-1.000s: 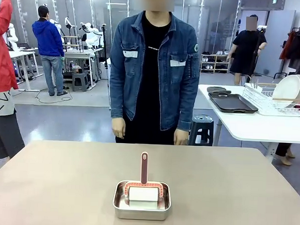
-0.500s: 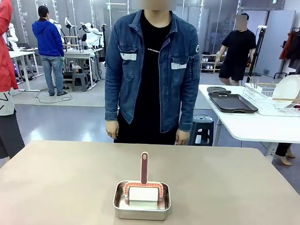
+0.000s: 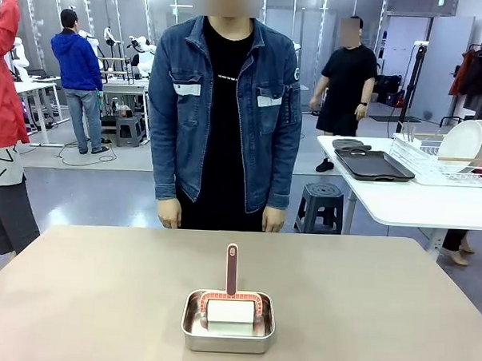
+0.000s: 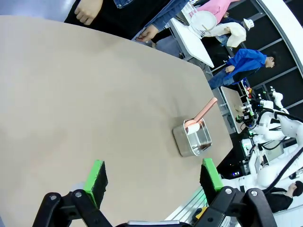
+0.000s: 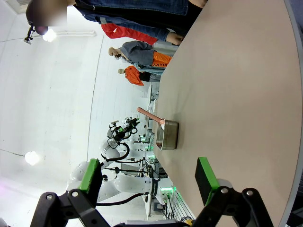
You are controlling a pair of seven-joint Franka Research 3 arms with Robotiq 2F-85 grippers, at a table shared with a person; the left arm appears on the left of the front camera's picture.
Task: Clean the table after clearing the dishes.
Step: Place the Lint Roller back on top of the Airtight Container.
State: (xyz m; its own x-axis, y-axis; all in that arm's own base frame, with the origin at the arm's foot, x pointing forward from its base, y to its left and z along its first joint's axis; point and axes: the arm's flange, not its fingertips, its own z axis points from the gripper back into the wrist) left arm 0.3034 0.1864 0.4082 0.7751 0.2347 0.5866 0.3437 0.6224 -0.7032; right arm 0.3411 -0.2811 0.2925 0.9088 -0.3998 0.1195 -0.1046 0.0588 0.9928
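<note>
Front view: beige worktop [image 3: 100, 302] bare apart from steel pan [image 3: 227, 322] near robot-side edge, centre; person in denim jacket [image 3: 224, 108] stands at far edge, arms down. Side table [image 3: 408, 200] on right carries dark trays [image 3: 375, 165], white plates [image 3: 465, 144] in rack. Pan's contents unclear: white block under reddish frame, handle [image 3: 231, 269] pointing toward person. Left hand [image 4: 154, 177], right hand [image 5: 149, 176] both spread wide, empty, above worktop.

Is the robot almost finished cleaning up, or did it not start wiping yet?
The clearing looks done: the big beige-brown table has no plates on it, and white plates sit in a rack on the white side table. Nothing is in hand: the left gripper and right gripper are open. Left: the pink-handled white roller rests in its small steel pan.
</note>
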